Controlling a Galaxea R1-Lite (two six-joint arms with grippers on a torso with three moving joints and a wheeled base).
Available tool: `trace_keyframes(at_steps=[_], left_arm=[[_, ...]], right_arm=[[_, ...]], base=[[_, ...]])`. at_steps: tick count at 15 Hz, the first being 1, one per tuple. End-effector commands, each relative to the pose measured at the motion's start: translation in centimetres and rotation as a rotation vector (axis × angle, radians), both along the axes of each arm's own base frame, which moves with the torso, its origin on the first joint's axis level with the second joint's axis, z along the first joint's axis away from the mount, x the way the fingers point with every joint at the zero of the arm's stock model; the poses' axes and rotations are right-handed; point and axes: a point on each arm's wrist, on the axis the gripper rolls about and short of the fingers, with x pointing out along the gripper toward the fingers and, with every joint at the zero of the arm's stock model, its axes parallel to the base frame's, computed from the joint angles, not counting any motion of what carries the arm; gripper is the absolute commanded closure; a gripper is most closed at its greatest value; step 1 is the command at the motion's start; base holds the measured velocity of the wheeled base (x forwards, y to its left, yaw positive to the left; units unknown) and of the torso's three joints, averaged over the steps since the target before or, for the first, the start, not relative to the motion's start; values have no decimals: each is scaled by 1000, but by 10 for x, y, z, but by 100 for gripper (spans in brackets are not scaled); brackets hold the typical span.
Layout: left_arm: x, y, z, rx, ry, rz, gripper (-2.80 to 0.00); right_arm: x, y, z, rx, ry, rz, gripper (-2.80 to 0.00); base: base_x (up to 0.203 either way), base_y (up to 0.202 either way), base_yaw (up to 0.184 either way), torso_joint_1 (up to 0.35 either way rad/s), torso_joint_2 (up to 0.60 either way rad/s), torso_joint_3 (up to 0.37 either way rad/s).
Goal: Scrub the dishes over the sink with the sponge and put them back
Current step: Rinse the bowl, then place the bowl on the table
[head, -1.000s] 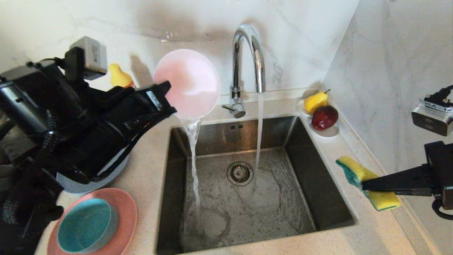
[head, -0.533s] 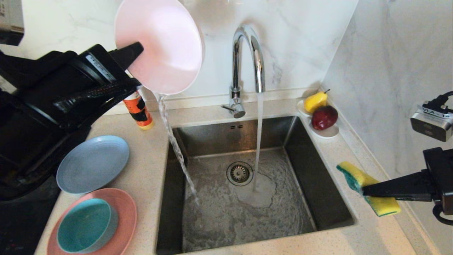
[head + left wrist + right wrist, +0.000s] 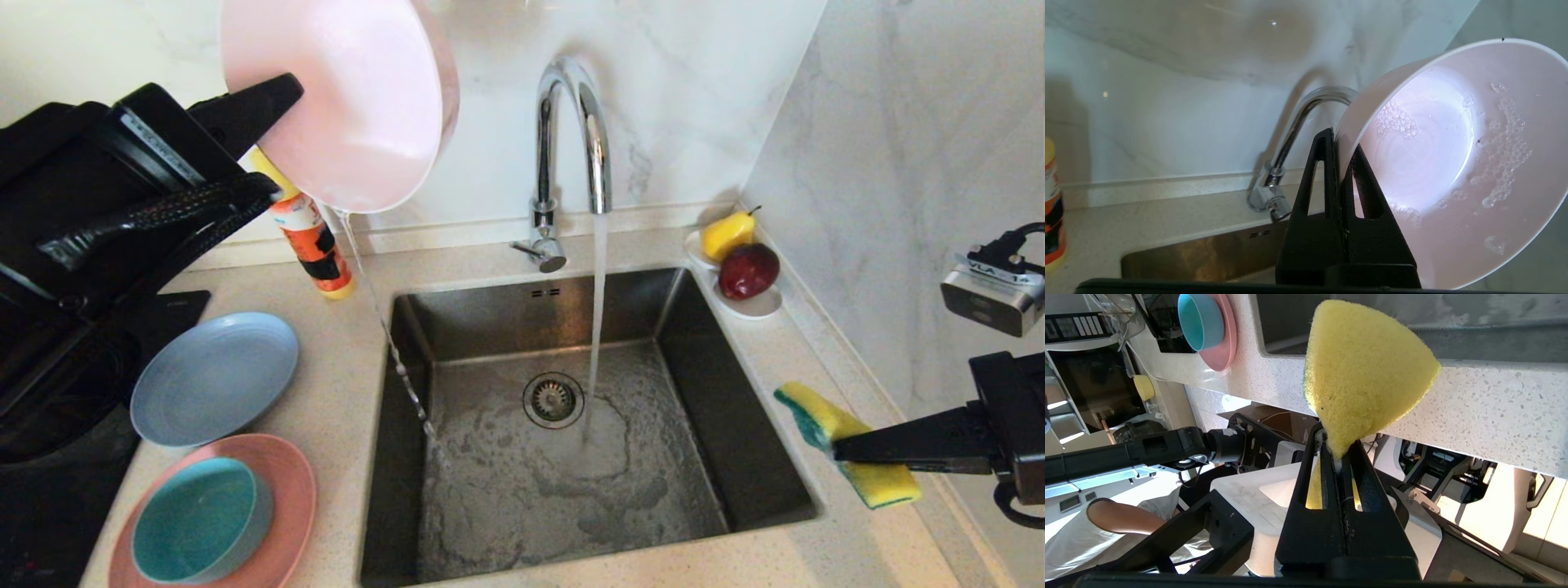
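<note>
High at the upper left, my left gripper (image 3: 282, 98) (image 3: 1340, 141) is shut on the rim of the pale pink bowl (image 3: 343, 98) (image 3: 1457, 163), which is tipped on its side with suds inside. A thin trickle falls from it into the steel sink (image 3: 457, 327). At the sink's right counter edge my right gripper (image 3: 841, 445) (image 3: 1337, 451) is shut on the yellow and green sponge (image 3: 845, 437) (image 3: 1367, 367). A grey-blue plate (image 3: 214, 377) lies on the left counter. In front of it a teal bowl (image 3: 200, 518) (image 3: 1200, 320) sits on a salmon-pink plate (image 3: 286, 482) (image 3: 1224, 339).
The chrome faucet (image 3: 571, 155) (image 3: 1290, 134) runs water into the sink near the drain strainer (image 3: 553, 398). An orange bottle (image 3: 314, 245) stands behind the plates. A white dish with a pear (image 3: 727, 233) and red apple (image 3: 749, 269) sits at the back right corner. A black hob (image 3: 49, 457) is at far left.
My left arm has lifted the pink bowl up and to the left, away from the sink. Its pour has thinned from a broad stream to a trickle. The right gripper has barely moved.
</note>
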Motion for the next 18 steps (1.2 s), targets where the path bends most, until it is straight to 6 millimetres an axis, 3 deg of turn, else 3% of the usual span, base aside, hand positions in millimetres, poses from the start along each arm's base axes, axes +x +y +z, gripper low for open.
trace_keyframes(at_steps=[1,4,8,10,14,18], left_arm=[[2,-1,-5,6,16,-1,0],[11,-6,-14,56,106,1,0],[33,-1,-42,246,477,64,0],[35,7,-47,346,700,93,0],[42,24,-12,297,998,180,0],[71,75,-16,101,1141,402,0]], right_arm=[[-1,-1,0,4,2,0,0],[-1,0,2,7,-13,-3,0],[-5,-1,5,15,-36,-2,0],[-5,-2,5,14,-38,-4,0],[-3,-1,6,12,-43,0,0],[6,2,1,3,-20,-1,0]], base=[[0,0,0,0,0,0],[0,0,0,0,0,0],[0,0,0,0,0,0],[0,0,0,0,0,0],[0,0,0,0,0,0],[0,0,0,0,0,0]])
